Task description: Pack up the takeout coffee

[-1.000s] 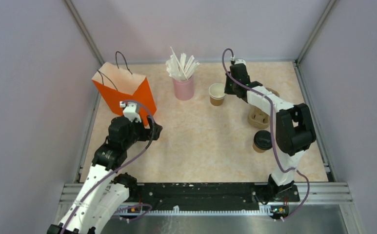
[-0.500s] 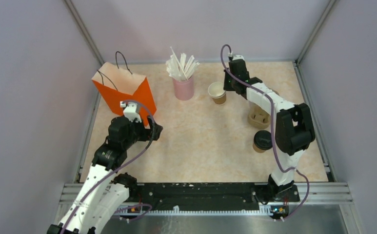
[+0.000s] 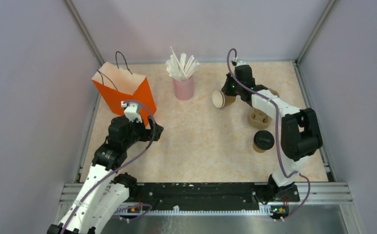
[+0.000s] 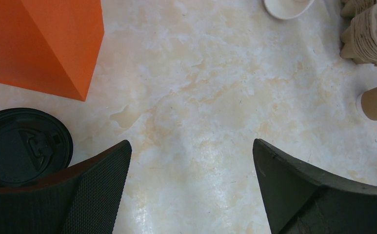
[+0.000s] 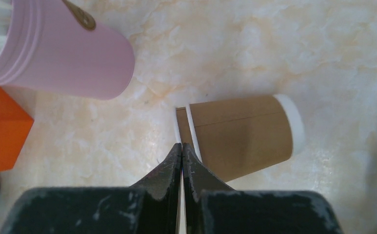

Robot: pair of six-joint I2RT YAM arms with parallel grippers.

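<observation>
**Left to right.** The orange paper bag [image 3: 123,90] stands upright ahead of the left pincer [image 4: 191,146] and to its left. Its mouth faces up, presumably so that cups can be lowered in from above. The left pincer hangs well above the worktop [image 3: 201,151] with its fingers spread wide and nothing between them. A loose black lid [image 4: 25,146] lies flat just outside its left finger, probably meant for the uncovered cup.

A pink cup of straws [image 3: 183,87] stands upright between the two arms, ahead of the right pincer [image 5: 181,146] and to its left, and has no part in the packing.

The open paper cup [image 3: 219,99] lies on its side on the worktop, immediately in front of the right pincer's tips, with its rim end nearest them. The right pincer is pressed together with nothing seen between its fingers. Whether the tips touch the cup's rim cannot be told. A cup on its side can take no lid, so it most likely has to be stood up first.

A tan pulp carrier [image 3: 258,118] sits beside the right arm, behind its pincer. The lidded cup [image 3: 263,140] stands upright nearer the arm's base and looks ready to go into the bag. Nothing is seen packed yet.
</observation>
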